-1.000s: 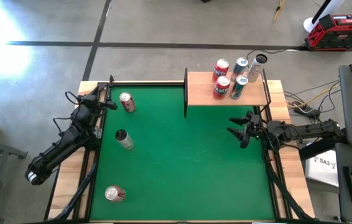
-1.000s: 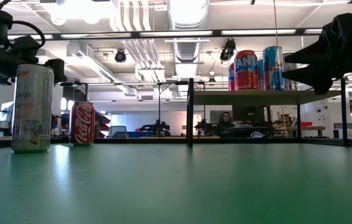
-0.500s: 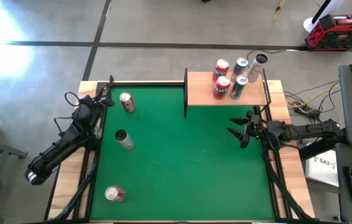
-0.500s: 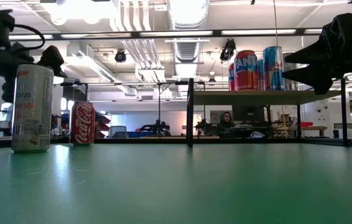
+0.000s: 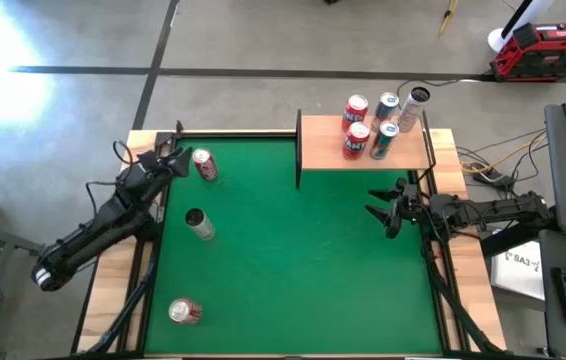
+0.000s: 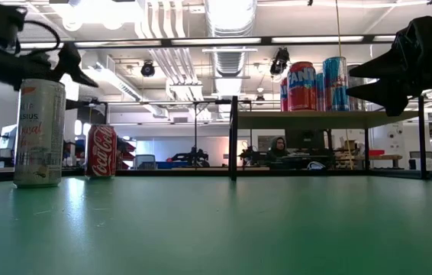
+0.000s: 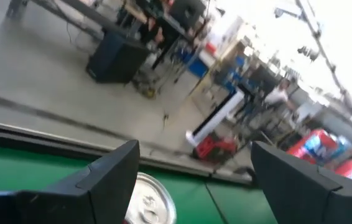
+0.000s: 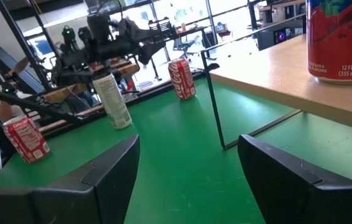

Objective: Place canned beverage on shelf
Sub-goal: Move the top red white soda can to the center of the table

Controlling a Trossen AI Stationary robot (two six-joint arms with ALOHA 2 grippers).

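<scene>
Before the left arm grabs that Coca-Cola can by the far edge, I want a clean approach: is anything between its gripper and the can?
Nothing visible. The left gripper hovers open just beside the Coca-Cola can, with only bare table between them.

Tan shelf (image 5: 323, 150) holding upright cans (image 5: 356, 140), three cans (image 5: 203, 163) on table

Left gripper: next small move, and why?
Probably ease down over the red can at the table's far-left corner. The left gripper hangs beside it, fingers spread with the can's top between them in the wrist view. Nothing is held, and the shelf has room.
</scene>
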